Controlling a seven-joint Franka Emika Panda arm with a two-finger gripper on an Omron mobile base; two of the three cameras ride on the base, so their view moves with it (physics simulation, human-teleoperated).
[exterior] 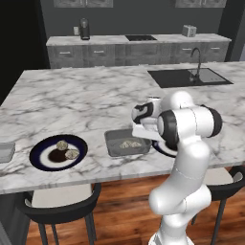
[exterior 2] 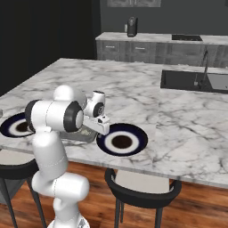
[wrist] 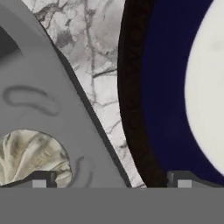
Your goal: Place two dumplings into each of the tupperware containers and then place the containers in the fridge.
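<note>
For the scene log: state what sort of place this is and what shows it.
A simulated home kitchen, most likely. A marble island counter holds a built-in sink with a tap, stools are tucked under its near edge, and a back counter with drawers carries a cooktop.

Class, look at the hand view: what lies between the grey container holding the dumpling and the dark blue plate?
In the hand view, a narrow strip of bare marble counter separates the container, holding a dumpling, from the plate.
</note>
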